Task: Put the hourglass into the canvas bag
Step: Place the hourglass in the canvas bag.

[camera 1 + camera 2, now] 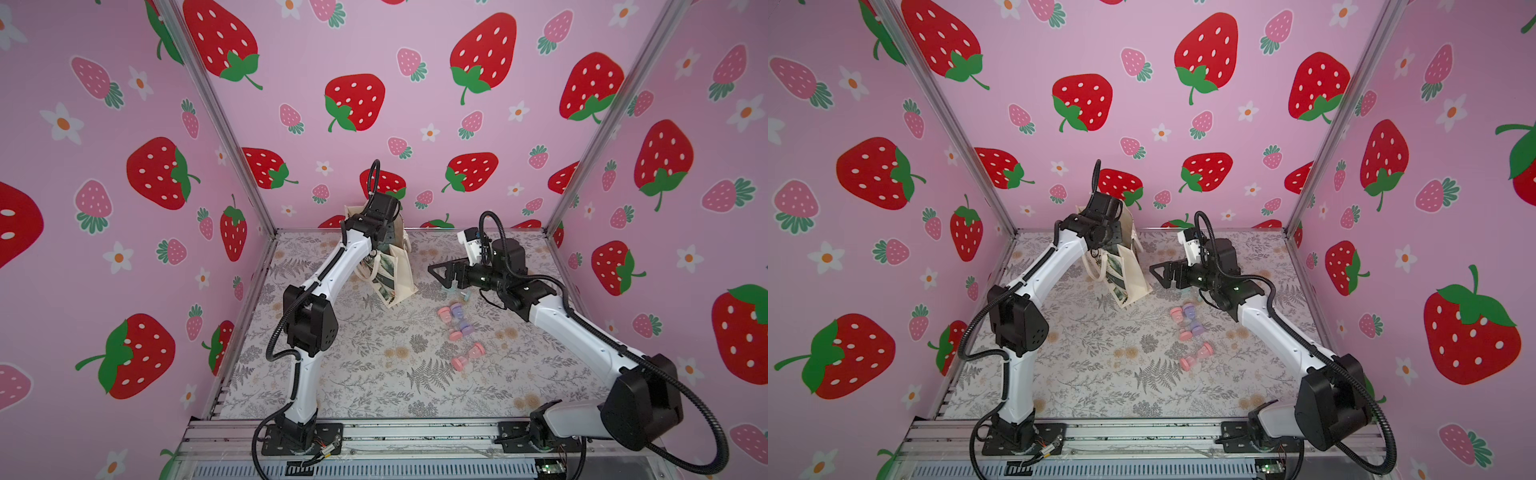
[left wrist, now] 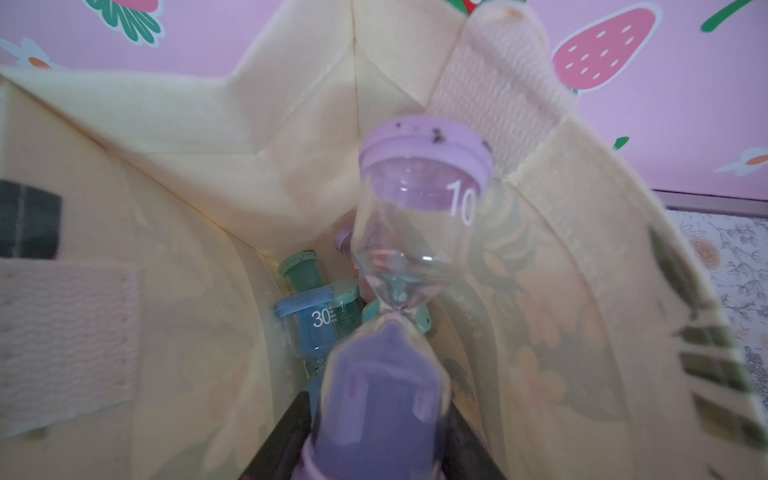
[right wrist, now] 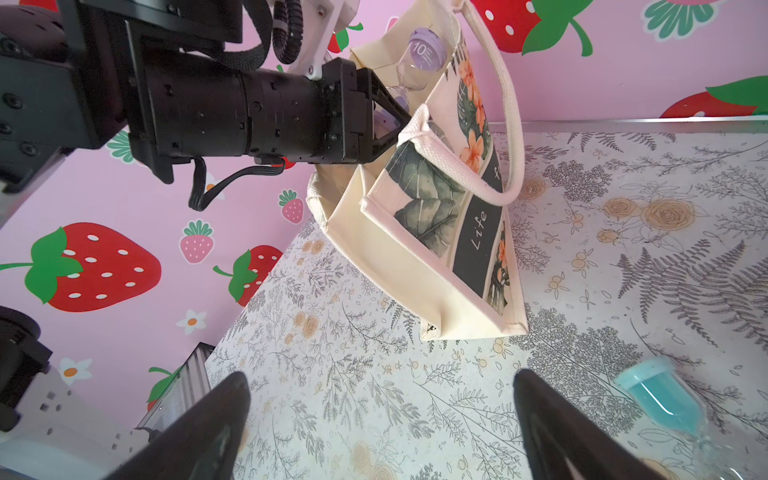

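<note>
floral tabletop, strawberry-print walls

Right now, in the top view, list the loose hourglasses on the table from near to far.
Lone pink hourglass → paired pink hourglass and purple hourglass, lying side by side → teal hourglass, by the right gripper.

Your left arm raised, reaching forward, wrist tipped down; left gripper clamps purple hourglass. Your right arm raised, stretched forward; right gripper gapes wide.
</note>
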### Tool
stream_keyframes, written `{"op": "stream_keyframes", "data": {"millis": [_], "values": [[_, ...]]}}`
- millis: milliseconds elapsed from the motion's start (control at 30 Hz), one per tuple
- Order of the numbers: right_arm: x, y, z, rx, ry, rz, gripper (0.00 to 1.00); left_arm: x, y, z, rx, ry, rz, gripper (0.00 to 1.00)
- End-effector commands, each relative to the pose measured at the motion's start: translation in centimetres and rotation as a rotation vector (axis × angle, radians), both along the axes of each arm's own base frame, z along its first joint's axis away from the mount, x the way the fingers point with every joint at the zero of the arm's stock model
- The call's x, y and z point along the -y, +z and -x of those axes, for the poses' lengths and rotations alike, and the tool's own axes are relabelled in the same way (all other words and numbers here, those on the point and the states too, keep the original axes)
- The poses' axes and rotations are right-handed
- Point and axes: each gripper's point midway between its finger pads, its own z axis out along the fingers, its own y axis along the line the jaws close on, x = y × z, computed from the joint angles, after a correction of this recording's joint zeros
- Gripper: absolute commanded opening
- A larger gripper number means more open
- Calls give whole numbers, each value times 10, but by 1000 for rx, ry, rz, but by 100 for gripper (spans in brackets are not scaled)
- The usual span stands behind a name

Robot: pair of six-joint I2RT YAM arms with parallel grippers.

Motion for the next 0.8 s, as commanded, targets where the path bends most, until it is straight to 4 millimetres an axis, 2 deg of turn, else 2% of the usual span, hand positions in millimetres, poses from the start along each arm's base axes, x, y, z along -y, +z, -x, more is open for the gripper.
{"op": "stream_keyframes", "data": {"millis": [0,267,433,633,767], "values": [[0,17,-3,46,1,-26,99,-8,-25,20,-115,-16,-86,50],[3,23,0,55,-6,-35,99,-12,7,28,-62,-11,-80,56],[6,24,2,53,-18,-33,99,-11,36,40,-8,-21,-58,58],[14,22,8,42,-40,-24,99,-3,71,63,69,-49,-18,61],[29,12,13,18,-83,-5,99,5,92,85,128,-73,27,64]]}}
